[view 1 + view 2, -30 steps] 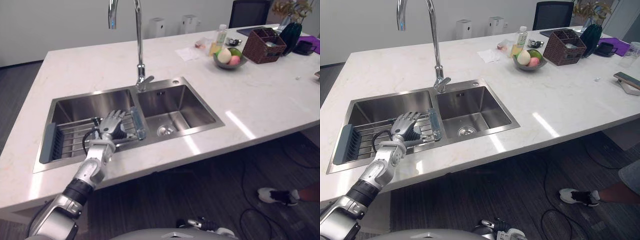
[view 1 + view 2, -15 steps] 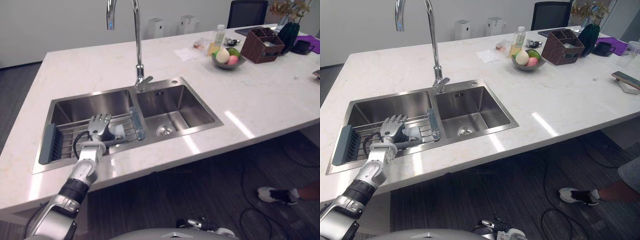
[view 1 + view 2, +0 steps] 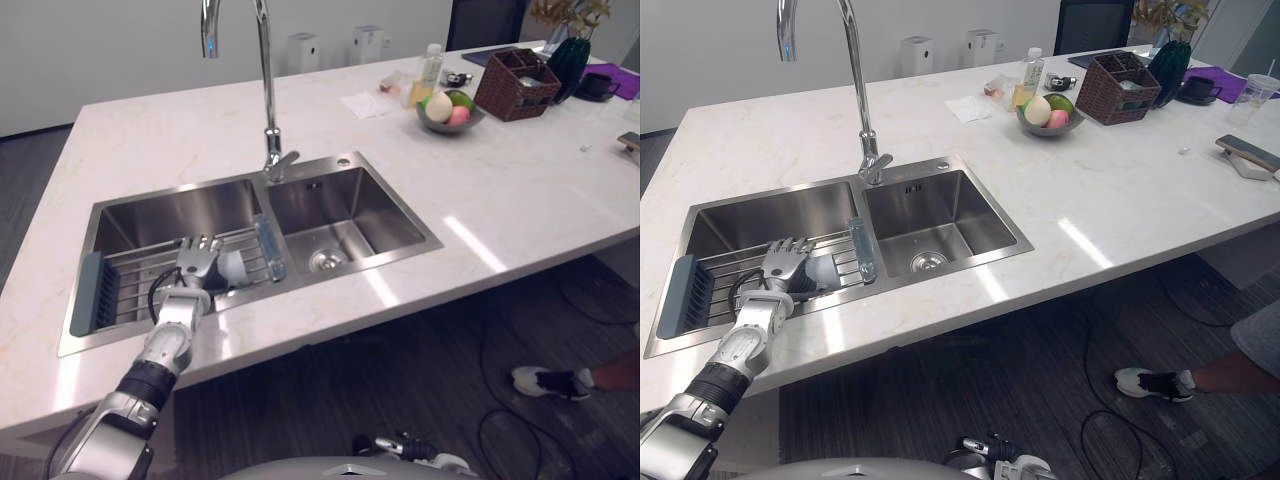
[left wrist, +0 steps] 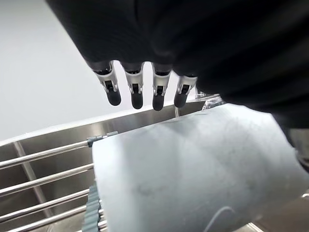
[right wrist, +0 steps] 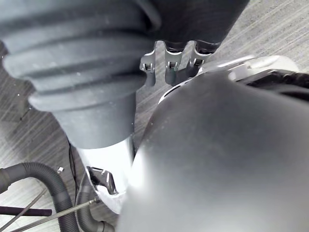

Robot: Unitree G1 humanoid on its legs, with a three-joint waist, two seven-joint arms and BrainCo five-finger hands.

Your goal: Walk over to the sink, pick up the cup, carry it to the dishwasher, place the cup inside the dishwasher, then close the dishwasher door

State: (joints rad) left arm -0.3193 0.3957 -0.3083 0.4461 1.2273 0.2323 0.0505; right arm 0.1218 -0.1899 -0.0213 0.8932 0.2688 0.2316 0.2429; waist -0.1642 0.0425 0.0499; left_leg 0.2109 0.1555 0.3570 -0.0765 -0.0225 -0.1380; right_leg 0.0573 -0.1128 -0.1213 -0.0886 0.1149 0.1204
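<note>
The left arm (image 3: 160, 352) by the sink (image 3: 375, 200) is shiny silver-grey with a black band. The left hand (image 3: 197, 262) has silver fingers (image 4: 136, 92) with dark tips. A dark ribbed cover (image 5: 77, 63) wraps the right wrist.

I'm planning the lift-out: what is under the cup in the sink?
The cup rests on a wire rack across the left basin of the sink, beside the left hand, fingers straight. The basin floor directly beneath is hidden by cup and hand.
</note>
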